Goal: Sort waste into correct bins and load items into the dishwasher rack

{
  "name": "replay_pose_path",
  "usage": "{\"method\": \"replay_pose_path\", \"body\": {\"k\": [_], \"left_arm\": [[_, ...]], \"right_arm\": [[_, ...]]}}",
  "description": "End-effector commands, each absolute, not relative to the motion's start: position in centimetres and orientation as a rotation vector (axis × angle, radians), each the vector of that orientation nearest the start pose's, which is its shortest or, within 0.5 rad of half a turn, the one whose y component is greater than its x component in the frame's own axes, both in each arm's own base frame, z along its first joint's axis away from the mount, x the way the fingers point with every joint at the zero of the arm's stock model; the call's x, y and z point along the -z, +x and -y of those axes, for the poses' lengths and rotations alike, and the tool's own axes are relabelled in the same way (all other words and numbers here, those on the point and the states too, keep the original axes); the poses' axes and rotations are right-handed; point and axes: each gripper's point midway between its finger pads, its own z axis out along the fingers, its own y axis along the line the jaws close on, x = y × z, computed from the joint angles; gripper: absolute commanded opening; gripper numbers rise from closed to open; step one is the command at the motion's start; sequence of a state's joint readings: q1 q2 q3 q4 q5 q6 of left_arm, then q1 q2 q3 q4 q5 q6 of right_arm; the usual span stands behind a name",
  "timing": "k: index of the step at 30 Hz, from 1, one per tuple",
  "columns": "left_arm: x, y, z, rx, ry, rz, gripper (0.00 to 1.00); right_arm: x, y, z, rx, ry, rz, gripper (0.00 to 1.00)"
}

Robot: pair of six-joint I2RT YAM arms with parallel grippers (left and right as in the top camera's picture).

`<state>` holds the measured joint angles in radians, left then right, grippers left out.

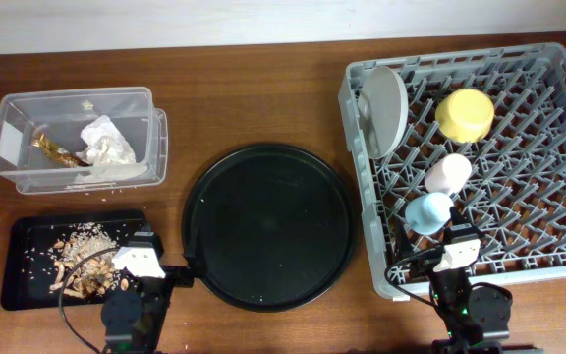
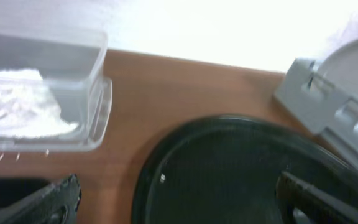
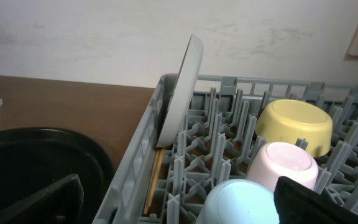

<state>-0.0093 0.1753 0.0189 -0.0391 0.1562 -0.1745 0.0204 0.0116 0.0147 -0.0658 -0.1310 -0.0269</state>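
The grey dishwasher rack [image 1: 548, 197] at right holds the pale plate [image 1: 382, 110] on edge, the yellow bowl [image 1: 465, 114], the pink cup [image 1: 447, 174] and the light-blue cup [image 1: 428, 211], all upside down; they show in the right wrist view too: plate [image 3: 182, 87], bowl [image 3: 294, 124], pink cup [image 3: 281, 165], blue cup [image 3: 238, 202]. The clear tub [image 1: 18, 128] holds the white napkin [image 1: 108, 141] and the brown-gold wrapper [image 1: 55, 150]. The black rectangular tray [image 1: 23, 285] holds food scraps [image 1: 82, 261]. My left gripper [image 2: 176, 202] and right gripper [image 3: 179, 202] are open and empty at the front edge.
The large round black tray [image 1: 268, 226] lies in the middle of the wooden table, between both bins and the rack. Wooden chopsticks [image 3: 153, 180] lie in the rack along its left wall. A white wall runs behind the table.
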Motion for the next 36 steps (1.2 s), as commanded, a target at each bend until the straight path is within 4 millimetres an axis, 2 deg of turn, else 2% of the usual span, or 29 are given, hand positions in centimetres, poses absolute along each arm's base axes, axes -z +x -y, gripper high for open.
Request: {"method": "replay_pose_path", "body": {"k": [1, 7, 10, 14, 20, 36], "left_arm": [[-14.1, 24.7, 2.8, 0.191, 0.045, -1.721, 0.99], [-15.9, 24.4, 2.7, 0.158, 0.072, -1.64, 0.99], [-15.9, 24.4, 2.6, 0.156, 0.07, -1.64, 0.99], [-15.6, 24.6, 0.5, 0.052, -0.025, -1.652, 0.99], [-15.5, 24.6, 0.5, 0.004, 0.03, -1.653, 0.99], [-15.6, 24.6, 0.7, 0.009, 0.036, -1.651, 0.99]], "right_arm": [[-15.9, 24.4, -2.8, -0.103, -0.139, -1.63, 0.99], [-15.9, 24.4, -2.8, -0.103, -0.14, -1.63, 0.99], [-15.9, 24.4, -2.8, -0.103, -0.139, -1.63, 0.99], [-15.9, 24.4, -2.8, -0.103, -0.139, -1.63, 0.99], [-15.9, 24.4, -2.8, -0.103, -0.139, -1.63, 0.99], [-15.9, 24.4, -2.8, -0.103, -0.139, -1.63, 0.99]]}}
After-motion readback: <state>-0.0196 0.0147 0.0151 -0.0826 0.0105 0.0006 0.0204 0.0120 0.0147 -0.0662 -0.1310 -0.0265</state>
